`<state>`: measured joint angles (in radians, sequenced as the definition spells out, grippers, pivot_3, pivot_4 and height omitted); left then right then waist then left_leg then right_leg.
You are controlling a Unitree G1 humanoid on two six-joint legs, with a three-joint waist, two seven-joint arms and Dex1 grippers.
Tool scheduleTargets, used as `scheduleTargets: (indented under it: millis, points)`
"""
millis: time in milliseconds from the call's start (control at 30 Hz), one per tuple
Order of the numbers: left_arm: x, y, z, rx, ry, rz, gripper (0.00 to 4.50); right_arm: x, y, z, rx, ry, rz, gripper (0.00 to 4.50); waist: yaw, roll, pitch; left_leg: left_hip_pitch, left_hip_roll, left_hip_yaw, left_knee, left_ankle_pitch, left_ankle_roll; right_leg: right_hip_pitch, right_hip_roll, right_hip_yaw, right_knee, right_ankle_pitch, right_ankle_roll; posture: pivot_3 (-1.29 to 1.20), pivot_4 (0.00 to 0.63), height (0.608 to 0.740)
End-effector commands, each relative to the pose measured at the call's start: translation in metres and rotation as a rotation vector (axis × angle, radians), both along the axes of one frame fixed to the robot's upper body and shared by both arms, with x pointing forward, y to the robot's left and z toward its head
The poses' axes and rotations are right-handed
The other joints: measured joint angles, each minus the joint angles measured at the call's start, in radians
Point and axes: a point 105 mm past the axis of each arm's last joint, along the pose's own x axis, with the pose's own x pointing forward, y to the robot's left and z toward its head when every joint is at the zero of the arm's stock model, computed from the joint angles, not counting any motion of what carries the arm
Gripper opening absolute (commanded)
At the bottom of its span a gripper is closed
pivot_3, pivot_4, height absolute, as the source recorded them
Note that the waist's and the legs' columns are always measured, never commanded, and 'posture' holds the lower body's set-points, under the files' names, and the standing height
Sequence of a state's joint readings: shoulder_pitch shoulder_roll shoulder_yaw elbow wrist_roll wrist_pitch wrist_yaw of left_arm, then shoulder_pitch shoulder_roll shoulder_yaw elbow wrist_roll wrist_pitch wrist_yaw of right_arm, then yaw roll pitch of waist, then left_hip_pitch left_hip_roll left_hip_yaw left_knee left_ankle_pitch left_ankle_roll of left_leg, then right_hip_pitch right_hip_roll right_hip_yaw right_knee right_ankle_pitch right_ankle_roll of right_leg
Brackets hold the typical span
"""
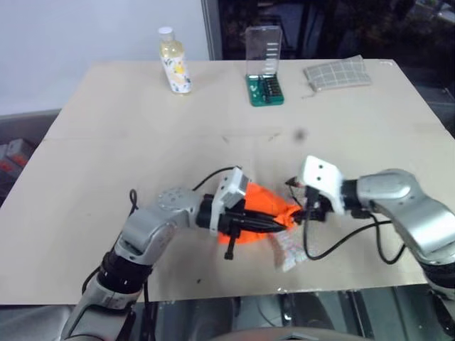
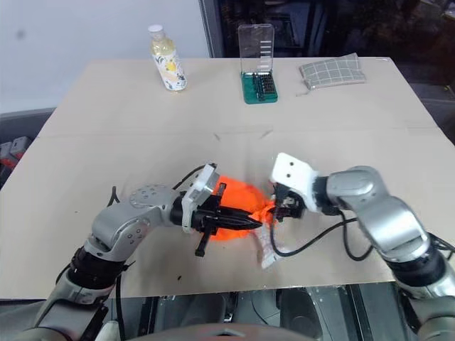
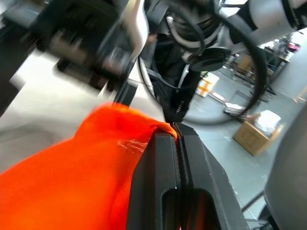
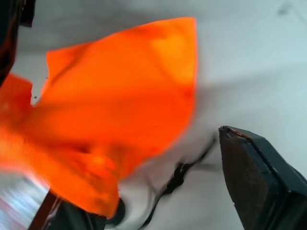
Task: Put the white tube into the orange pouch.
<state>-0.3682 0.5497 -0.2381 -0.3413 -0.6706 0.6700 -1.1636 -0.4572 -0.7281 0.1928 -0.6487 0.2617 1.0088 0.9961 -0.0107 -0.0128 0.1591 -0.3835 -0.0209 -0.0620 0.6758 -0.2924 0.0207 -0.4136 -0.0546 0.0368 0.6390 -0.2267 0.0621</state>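
The orange pouch [image 2: 238,206] lies near the front edge of the bench [image 2: 106,128], and everything turns on it. The left hand [image 2: 250,220] is clamped shut on the pouch's cloth, reaching across it from the robot's left. The right hand [image 2: 283,210] is at the pouch's right corner; its fingers are spread there.

The white tube [image 2: 269,245] lies on the bench just at the pouch's near-right edge, below the right hand, its long axis running roughly toward and away from the robot. The right hand is plainly the nearer one and would have to drop toward the front edge to reach it.

The left wrist view shows the two fingers [image 3: 158,191] pressed together on orange cloth; the head views cannot settle that.
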Motion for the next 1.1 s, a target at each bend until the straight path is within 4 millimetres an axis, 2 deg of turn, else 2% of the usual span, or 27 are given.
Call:
scheduleTargets:
  millis: [33, 133, 267, 333, 500, 600, 733, 900, 967, 1100]
  points:
    - [0.002, 0.002, 0.004, -0.023, -0.028, 0.020, 0.00, -0.014, -0.017, 0.010, 0.025, 0.034, 0.010, 3.38, 0.001, 0.000, 0.000, 0.000, 0.000, 0.000, 0.000, 0.000, 0.000, 0.000, 0.000, 0.000, 0.000, 0.000, 0.000, 0.00, 0.150, 0.740]
    - [0.003, 0.001, 0.003, -0.026, -0.026, 0.027, 0.00, -0.020, -0.034, -0.001, 0.013, 0.110, -0.051, 3.38, 0.000, 0.000, 0.000, 0.000, 0.000, 0.001, 0.000, 0.000, 0.000, 0.000, 0.000, 0.000, 0.000, 0.000, 0.000, 0.00, 0.150, 0.740]
    - [0.003, -0.001, 0.001, -0.027, -0.025, 0.020, 0.00, -0.040, -0.039, -0.015, 0.129, 0.316, -0.100, 3.38, 0.000, 0.000, 0.000, 0.001, 0.000, 0.000, 0.000, 0.000, 0.000, 0.001, 0.000, 0.000, 0.001, 0.000, 0.000, 0.00, 0.150, 0.740]
    - [0.002, -0.002, 0.000, -0.025, -0.026, 0.019, 0.00, -0.052, -0.042, -0.025, 0.134, 0.386, -0.113, 3.38, 0.001, 0.000, 0.000, 0.001, 0.000, 0.001, 0.000, 0.000, 0.000, 0.001, 0.000, 0.000, 0.001, 0.000, 0.000, 0.00, 0.150, 0.740]
    - [0.003, -0.003, -0.002, -0.022, -0.027, 0.020, 0.00, -0.086, -0.058, -0.052, -0.072, 0.455, -0.093, 3.38, 0.004, 0.000, 0.000, 0.001, 0.000, 0.001, 0.001, 0.000, 0.001, 0.002, 0.000, 0.000, 0.001, 0.000, 0.000, 0.00, 0.150, 0.740]
    - [0.003, -0.004, -0.001, -0.024, -0.025, 0.016, 0.00, -0.095, -0.063, -0.061, -0.147, 0.455, -0.076, 3.38, 0.001, -0.001, 0.000, 0.002, 0.000, 0.001, 0.002, 0.000, 0.001, 0.003, 0.000, 0.000, 0.001, 0.000, 0.000, 0.00, 0.150, 0.740]
    - [0.002, -0.006, 0.000, -0.032, -0.026, 0.008, 0.00, -0.083, -0.056, -0.067, -0.156, 0.383, -0.101, 3.38, -0.003, -0.001, 0.000, 0.003, 0.001, 0.002, 0.003, 0.000, 0.000, 0.004, 0.001, 0.001, 0.001, 0.000, 0.001, 0.00, 0.150, 0.740]
    - [-0.004, -0.016, 0.013, -0.072, -0.024, -0.056, 0.00, -0.039, -0.029, -0.058, -0.076, 0.158, -0.186, 3.38, -0.001, -0.003, 0.000, 0.003, 0.002, 0.001, 0.007, 0.000, 0.000, 0.005, 0.002, 0.000, 0.002, 0.000, 0.001, 0.00, 0.150, 0.740]
    - [-0.005, -0.017, 0.014, -0.072, -0.025, -0.072, 0.00, -0.022, -0.021, -0.050, -0.012, 0.095, -0.249, 3.38, 0.002, -0.002, 0.000, 0.002, 0.001, 0.001, 0.007, 0.000, 0.000, 0.004, 0.002, 0.000, 0.001, 0.000, 0.001, 0.00, 0.150, 0.740]
    - [-0.004, -0.017, 0.013, -0.070, -0.022, -0.068, 0.00, -0.003, -0.002, -0.020, 0.260, 0.111, -0.362, 3.38, -0.003, -0.003, 0.001, 0.000, 0.002, 0.000, 0.007, 0.002, -0.004, 0.002, 0.002, 0.001, 0.002, 0.000, 0.000, 0.00, 0.150, 0.740]
